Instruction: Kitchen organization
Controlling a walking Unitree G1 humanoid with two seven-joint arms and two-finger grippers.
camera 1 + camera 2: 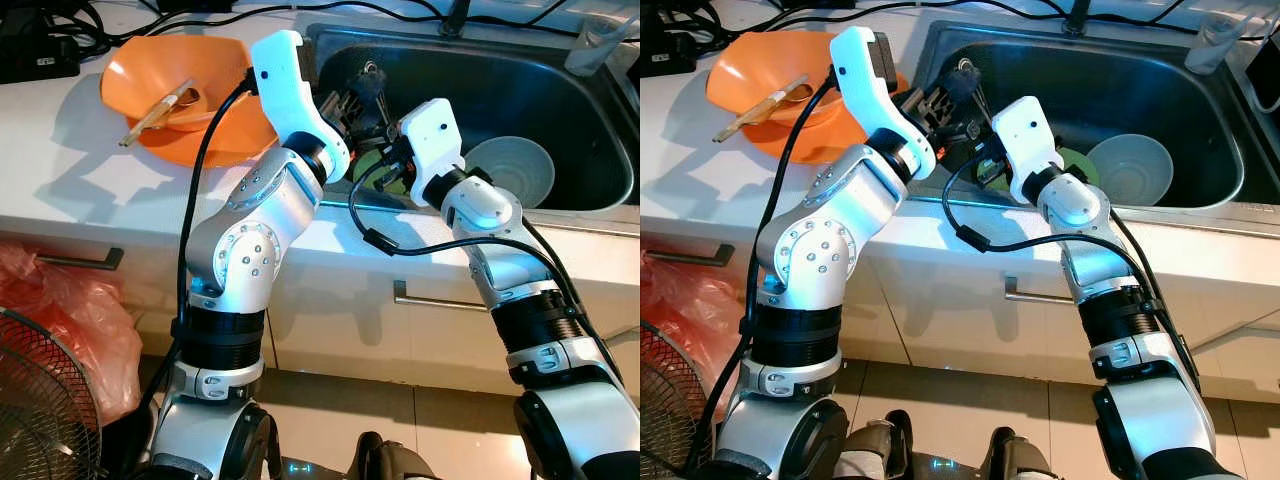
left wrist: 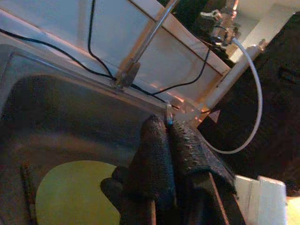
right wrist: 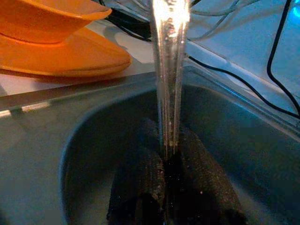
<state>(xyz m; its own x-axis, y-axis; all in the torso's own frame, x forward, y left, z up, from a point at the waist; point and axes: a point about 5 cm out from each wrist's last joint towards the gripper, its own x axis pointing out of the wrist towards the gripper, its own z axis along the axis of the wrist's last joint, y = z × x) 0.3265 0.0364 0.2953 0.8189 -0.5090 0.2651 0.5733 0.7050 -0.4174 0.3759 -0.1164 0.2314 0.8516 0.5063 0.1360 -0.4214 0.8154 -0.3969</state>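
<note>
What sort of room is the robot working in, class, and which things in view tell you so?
Most likely a home kitchen: a steel sink set in a white counter, a pale bowl in the sink, and orange dishes with chopsticks.

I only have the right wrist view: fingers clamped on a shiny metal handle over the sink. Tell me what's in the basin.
Observer: A pale bowl sits upright in the sink, toward the robot's right.
Operator: Report what's under the grippers.
Observer: A green plate lies flat on the basin floor below the left gripper.
Operator: Check the orange bowls on the counter.
Observer: Wooden chopsticks rest in the top orange bowl.
</note>
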